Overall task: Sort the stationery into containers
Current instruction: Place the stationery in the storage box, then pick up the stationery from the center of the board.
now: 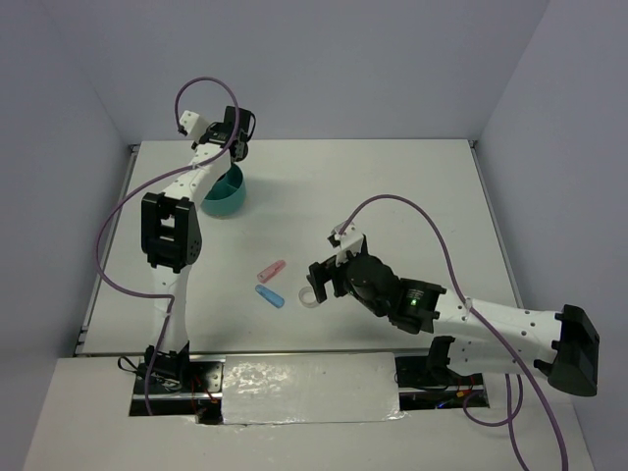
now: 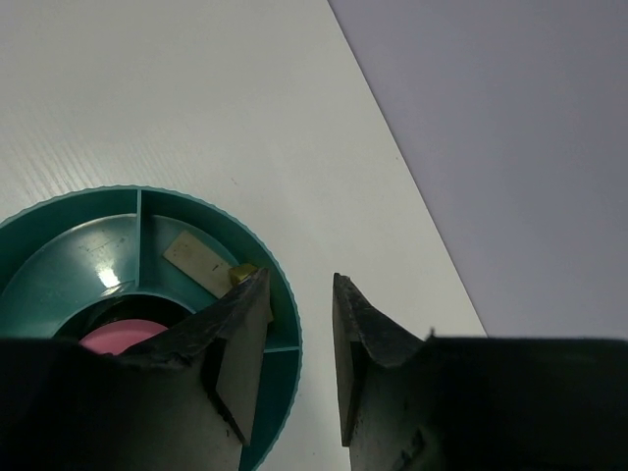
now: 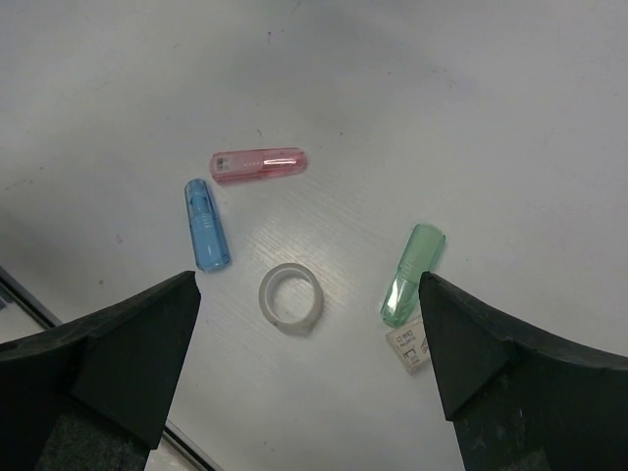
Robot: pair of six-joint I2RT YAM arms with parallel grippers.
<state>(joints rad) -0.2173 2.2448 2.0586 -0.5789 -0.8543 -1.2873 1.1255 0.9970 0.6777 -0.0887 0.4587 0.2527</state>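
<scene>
Your top view looks down from above and behind the arm bases (image 1: pixel 167 373), far enough off to take in the whole table (image 1: pixel 392 186). Your left wrist view sits close over the teal organiser (image 2: pixel 59 270), looking down past its own fingers (image 2: pixel 226 343) toward a table edge and the wall (image 2: pixel 510 147). Your right wrist view hangs higher, facing straight down onto the tabletop. With the top view it shares the pink stick (image 3: pixel 258 164), blue stick (image 3: pixel 206 226) and tape ring (image 3: pixel 290 297); the organiser appears in both top and left wrist views

White arms (image 1: pixel 496 319) — black joints (image 1: pixel 172 232), purple cables (image 1: pixel 392 197)
</scene>
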